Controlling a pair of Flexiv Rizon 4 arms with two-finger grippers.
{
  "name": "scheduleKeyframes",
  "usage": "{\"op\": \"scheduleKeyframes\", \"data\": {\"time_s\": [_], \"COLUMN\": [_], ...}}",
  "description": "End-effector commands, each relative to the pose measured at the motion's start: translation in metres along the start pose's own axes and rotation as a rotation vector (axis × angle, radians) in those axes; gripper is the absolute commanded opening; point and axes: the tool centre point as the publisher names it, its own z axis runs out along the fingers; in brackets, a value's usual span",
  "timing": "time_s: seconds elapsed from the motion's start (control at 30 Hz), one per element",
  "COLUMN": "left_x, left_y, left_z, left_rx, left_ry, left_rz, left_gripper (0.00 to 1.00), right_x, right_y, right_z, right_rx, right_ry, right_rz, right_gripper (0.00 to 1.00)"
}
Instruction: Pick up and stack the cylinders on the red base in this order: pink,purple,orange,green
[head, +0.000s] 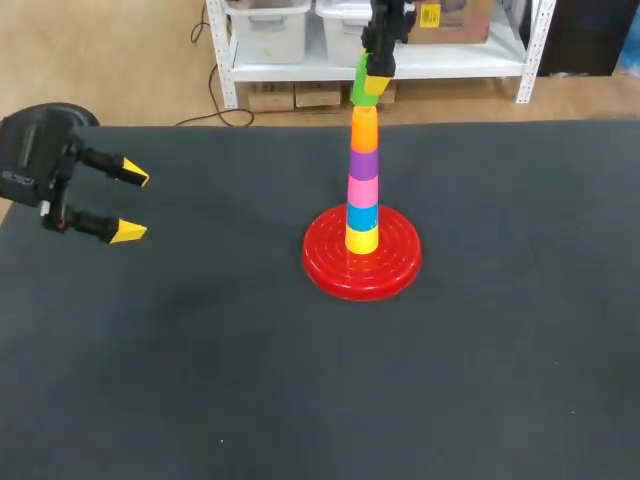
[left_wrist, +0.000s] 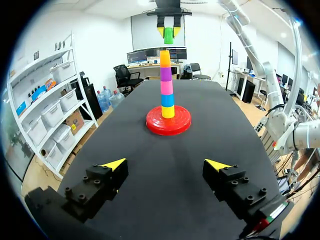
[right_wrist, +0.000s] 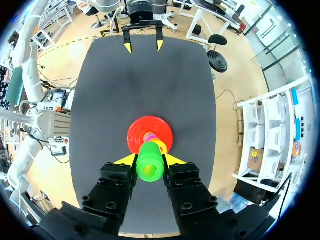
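Observation:
The red base (head: 362, 268) sits mid-table with a stack (head: 362, 190) on its peg: yellow, blue, pink, purple, then orange on top. My right gripper (head: 376, 82) hangs just above the orange piece, shut on the green cylinder (head: 362, 82). In the right wrist view the green cylinder (right_wrist: 150, 162) sits between both fingers of the gripper (right_wrist: 150, 160), directly over the red base (right_wrist: 137, 135). My left gripper (head: 131, 203) stands open at the table's far left, holding nothing. In the left wrist view the stack (left_wrist: 166, 84) is well ahead of the gripper (left_wrist: 167, 165), with the green cylinder (left_wrist: 169, 35) above it.
The dark table surface (head: 200, 360) lies bare around the base. The far table edge (head: 500, 122) runs just behind the stack.

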Motion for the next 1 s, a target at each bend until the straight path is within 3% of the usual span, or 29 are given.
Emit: {"op": "scheduleKeyframes", "data": {"time_s": [0.03, 1.0], "left_x": [0.001, 0.001], "left_y": [0.0, 0.0], "left_z": [0.0, 0.0], "left_rx": [-0.002, -0.002], "left_ry": [-0.004, -0.004], "left_rz": [0.004, 0.004], "left_gripper": [1.0, 1.0], "right_x": [0.0, 0.004], "right_y": [-0.006, -0.011], "right_z": [0.006, 0.021], "right_rx": [-0.016, -0.047], "right_ry": [-0.003, 0.013], "right_rz": [-0.001, -0.005], "right_gripper": [0.0, 0.0]}}
